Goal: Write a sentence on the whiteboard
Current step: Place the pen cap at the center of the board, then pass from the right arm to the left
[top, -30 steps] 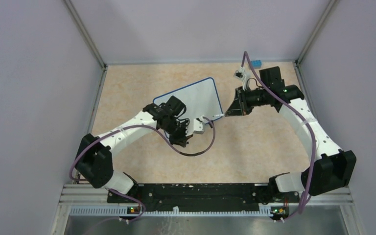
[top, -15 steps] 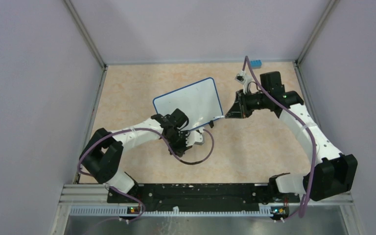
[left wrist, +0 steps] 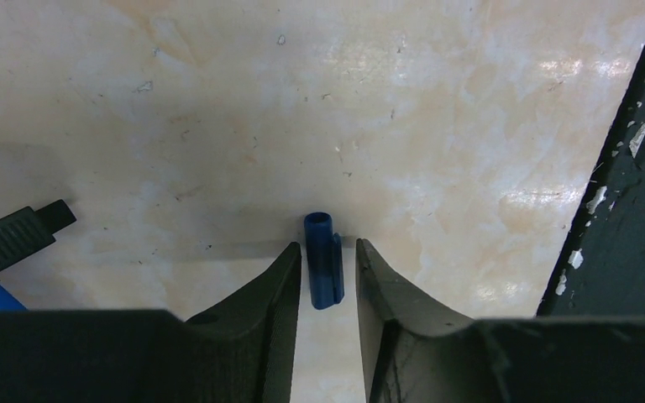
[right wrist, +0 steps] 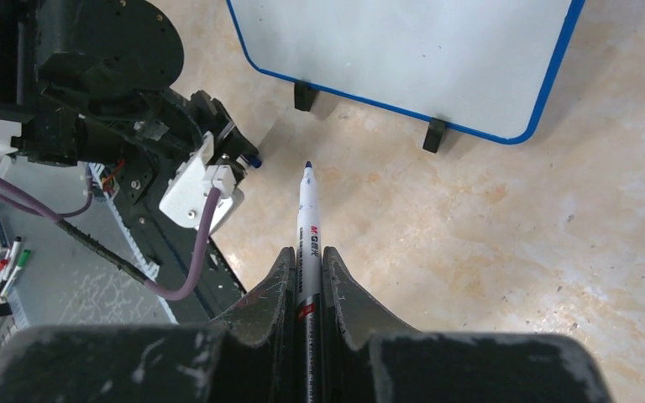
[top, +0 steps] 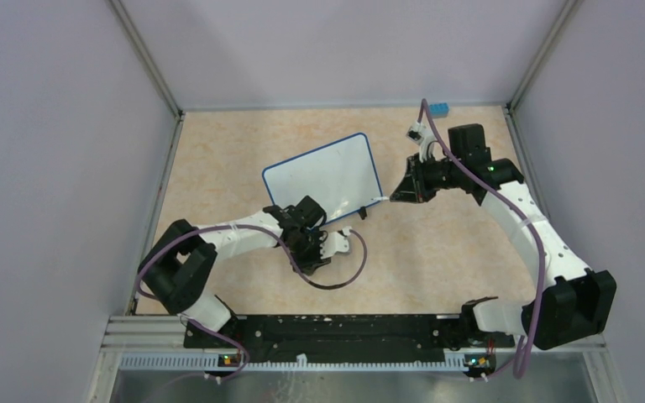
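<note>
The whiteboard (top: 323,176) stands tilted at mid-table, white with a thin blue frame; its face (right wrist: 403,50) is blank and no sentence shows on it. My right gripper (top: 399,191) (right wrist: 306,256) is shut on a white marker (right wrist: 307,218) whose uncapped blue tip points toward the board's lower edge, a short way off it. My left gripper (top: 312,254) (left wrist: 327,248) is low over the table in front of the board, open. A small blue cap (left wrist: 322,260) lies on the table between its fingertips, with a gap on each side.
A blue block (top: 441,108) sits at the back right corner. The black base rail (top: 336,327) runs along the near edge and shows close on the right of the left wrist view (left wrist: 630,210). One black foot of the board (left wrist: 8,239) is at that view's left.
My left arm drew back from the marker tip toward the near side and lowered to the table. Its jaws opened off the blue cap. The right arm shifted only slightly.
</note>
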